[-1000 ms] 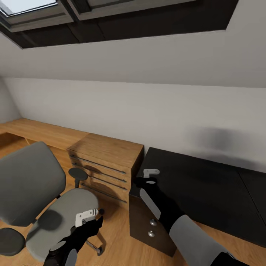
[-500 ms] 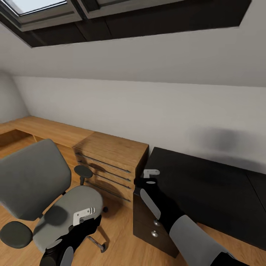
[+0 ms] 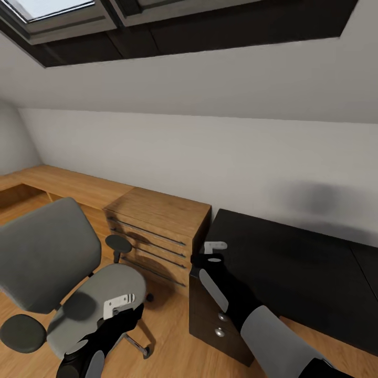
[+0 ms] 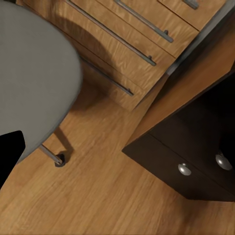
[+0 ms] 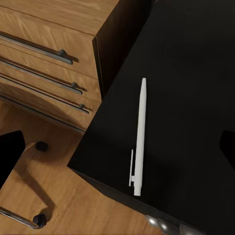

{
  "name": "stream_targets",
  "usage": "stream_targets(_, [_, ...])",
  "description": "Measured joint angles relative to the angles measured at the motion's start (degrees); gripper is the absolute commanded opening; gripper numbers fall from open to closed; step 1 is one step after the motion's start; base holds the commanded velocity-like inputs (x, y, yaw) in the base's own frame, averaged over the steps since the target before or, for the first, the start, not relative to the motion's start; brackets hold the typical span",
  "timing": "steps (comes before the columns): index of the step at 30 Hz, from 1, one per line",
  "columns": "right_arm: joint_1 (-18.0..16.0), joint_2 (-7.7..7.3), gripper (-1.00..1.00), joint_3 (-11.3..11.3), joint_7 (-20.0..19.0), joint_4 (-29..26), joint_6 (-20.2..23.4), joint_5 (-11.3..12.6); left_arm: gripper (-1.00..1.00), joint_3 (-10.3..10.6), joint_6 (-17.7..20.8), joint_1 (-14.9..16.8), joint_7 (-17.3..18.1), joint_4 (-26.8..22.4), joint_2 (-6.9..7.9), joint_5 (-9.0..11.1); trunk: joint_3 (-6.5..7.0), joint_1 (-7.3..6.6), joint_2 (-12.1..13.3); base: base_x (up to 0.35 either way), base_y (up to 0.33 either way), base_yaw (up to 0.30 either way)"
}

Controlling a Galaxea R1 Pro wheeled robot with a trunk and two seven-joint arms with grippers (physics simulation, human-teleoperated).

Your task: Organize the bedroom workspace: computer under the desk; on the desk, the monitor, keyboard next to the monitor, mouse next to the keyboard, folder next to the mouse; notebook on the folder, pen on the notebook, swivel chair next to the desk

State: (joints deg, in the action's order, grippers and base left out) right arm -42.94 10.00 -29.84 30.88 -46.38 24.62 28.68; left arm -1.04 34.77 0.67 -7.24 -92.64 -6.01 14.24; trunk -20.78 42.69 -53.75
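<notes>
Hovering our right claw over the worktop corner

We saw the pen lying near that edge, beneath the claw, likely for pickup; we could not tell either claw's opening.

White walls; wood floor

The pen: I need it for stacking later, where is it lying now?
In the right wrist view the pen lies flat on the desk, near the end beside the light-wood cabinet.
</notes>
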Motion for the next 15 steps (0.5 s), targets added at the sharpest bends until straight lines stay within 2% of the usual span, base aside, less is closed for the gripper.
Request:
stream_targets(3, [0.0, 0.0, 1.0, 0.0, -0.1, 0.1, -0.1, -0.1, 1.0, 0.0, 0.0, 0.0, 0.0, 0.0, -0.01, 0.0, -0.17, 0.21, -0.4, 0.0, 0.0, 0.0])
stream_targets(4, [0.0, 0.0, 1.0, 0.3, -0.3, 2.9, -0.4, -0.1, 1.0, -0.1, -0.1, 0.0, 0.0, 0.0, -0.02, 0.0, -0.36, 0.44, -0.8, 0.0, 0.0, 0.0])
stream_targets(9, [-0.1, 0.0, 1.0, 0.4, -0.3, 6.5, -2.6, -0.4, 1.0, 0.0, -0.2, 0.0, 0.0, 0.0, -0.02, 0.0, -1.25, 1.53, -2.8, 0.0, 0.0, 0.0])
stream_targets(12, [-0.1, 0.0, 1.0, 0.4, -0.4, 6.8, -3.1, -0.5, 1.0, 0.0, -0.2, 0.0, 0.0, 0.0, -0.02, 0.0, -1.79, 2.19, -4.0, 0.0, 0.0, 0.0])
stream_targets(15, [-0.1, 0.0, 1.0, 0.4, -0.5, 7.1, -4.3, -1.8, 1.0, 0.1, -0.2, 0.0, 0.0, 0.0, -0.02, 0.0, -2.33, 2.85, -5.2, 0.0, 0.0, 0.0])
